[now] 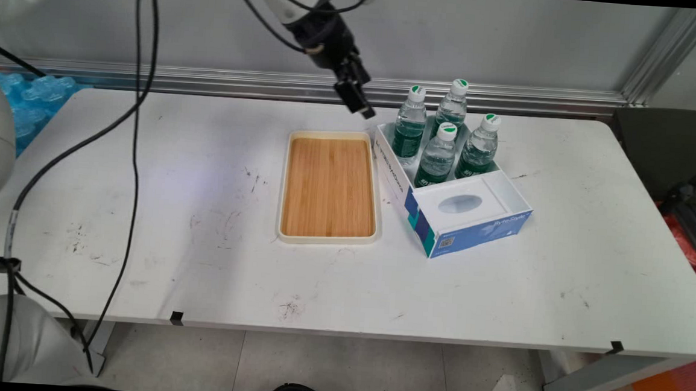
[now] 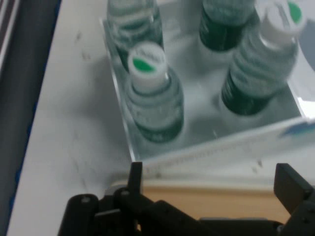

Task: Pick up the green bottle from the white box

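The white bench (image 1: 499,289) fills most of the frame, scuffed with dark marks. Centre frame lies a cream-rimmed tray (image 1: 327,239) with a bare bamboo floor. Touching or just beside its right edge stands a blue and white carton (image 1: 473,230): four water bottles upright in its rear part, a white tissue box (image 1: 462,204) in the front. The gripper (image 1: 362,106) hangs at upper centre, above the tray's far right corner and just left of the nearest bottle (image 1: 409,130). In the hand view its fingers (image 2: 288,182) stand spread with nothing between them, tray edge and carton wall below, green-capped bottle (image 2: 152,93) beyond. Black cables (image 1: 136,146) dangle at left.
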`<state>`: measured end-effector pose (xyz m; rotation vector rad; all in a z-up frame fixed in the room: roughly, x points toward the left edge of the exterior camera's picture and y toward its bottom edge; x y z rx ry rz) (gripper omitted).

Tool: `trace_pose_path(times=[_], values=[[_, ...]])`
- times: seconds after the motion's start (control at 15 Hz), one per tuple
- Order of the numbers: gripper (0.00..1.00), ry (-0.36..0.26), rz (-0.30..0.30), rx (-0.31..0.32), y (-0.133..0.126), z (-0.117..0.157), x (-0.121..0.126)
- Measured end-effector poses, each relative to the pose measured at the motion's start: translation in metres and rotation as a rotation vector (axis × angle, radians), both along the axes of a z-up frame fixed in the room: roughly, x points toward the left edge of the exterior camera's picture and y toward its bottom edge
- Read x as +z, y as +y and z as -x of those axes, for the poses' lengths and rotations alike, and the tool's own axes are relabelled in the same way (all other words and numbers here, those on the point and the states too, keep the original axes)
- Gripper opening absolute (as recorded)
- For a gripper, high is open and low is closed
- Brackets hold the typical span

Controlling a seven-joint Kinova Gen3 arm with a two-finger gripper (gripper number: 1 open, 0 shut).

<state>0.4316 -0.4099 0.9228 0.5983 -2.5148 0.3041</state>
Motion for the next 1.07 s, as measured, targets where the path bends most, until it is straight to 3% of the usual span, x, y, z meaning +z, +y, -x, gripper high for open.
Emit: trace_pose_path(times=[0.4,1.07], values=[[1.0,0.056,0.047,0.011,-0.036,0.025,-0.028],[1.0,0.1,0.056,0.055,-0.069,0.044,-0.08]])
